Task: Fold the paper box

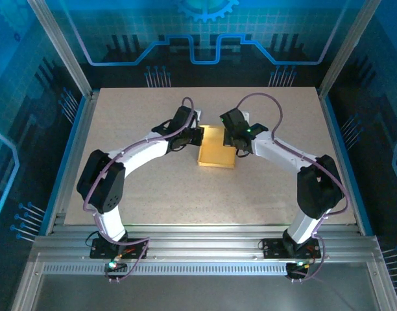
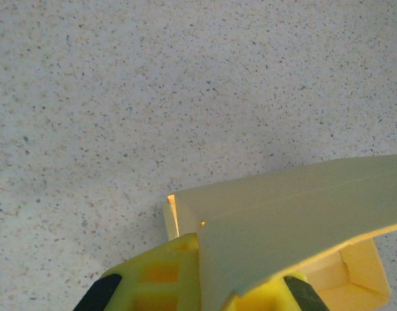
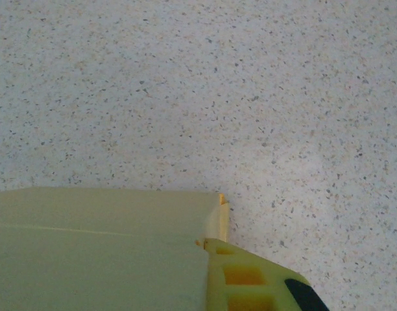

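Box (image 1: 217, 155): mid-bench (image 1: 153, 194), between my 2 pincers, both at its far end. Half-made, by my reading.

Risks from here:
- The lid panel (image 2: 302, 207) is lifted and bowed across my left pincer (image 1: 198, 137). The card is thin. If I push on without the crease leading, it may kink off the score line.
- I see nothing pinning the base. A push from 1 side alone could slide or spin the box on the smooth speckled bench instead of folding it.
- My right pincer (image 1: 237, 144) sits at a corner beside a small upright tab (image 3: 222, 217). If the panel comes down with that tab outside the wall, it will crush, not tuck.
- Uneven pressure from the 2 sides could skew the lid.

Pincer state:
- Left: card covers the gap between the fingers (image 2: 153, 282). The pincer is shut, not spread.
- Right: 1 finger shows and the rest is behind card, so I cannot tell whether it is clamped or spread.

Look: pale yellow-tan, matte, thin. From above it is a plain rectangle with a shadowed near edge. The left wrist view shows a broad panel with 1 faint crease. Beneath it at lower right is an open tray corner, walls standing.
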Robot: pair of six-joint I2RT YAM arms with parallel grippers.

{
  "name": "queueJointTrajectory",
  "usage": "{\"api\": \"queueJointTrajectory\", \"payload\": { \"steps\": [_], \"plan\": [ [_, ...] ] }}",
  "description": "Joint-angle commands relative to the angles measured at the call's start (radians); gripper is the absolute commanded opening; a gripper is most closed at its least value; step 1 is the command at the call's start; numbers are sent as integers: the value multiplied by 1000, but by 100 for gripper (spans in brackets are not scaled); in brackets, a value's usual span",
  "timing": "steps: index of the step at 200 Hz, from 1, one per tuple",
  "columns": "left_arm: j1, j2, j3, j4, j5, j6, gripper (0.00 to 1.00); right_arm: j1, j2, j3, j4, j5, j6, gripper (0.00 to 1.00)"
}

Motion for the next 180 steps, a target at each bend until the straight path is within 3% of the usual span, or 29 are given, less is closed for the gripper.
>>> {"api": "queueJointTrajectory", "payload": {
  "steps": [1,88,180],
  "plan": [
    [-16,-43,-27,39,-12,-83,0,6,-17,6,-25,38,110,0],
    [-32,-84,-88,65,-10,-115,0,36,15,67,-157,79,234,0],
    [-85,-169,-295,303,-86,-129,0,92,-88,-170,104,153,153,0]
  ]
}}
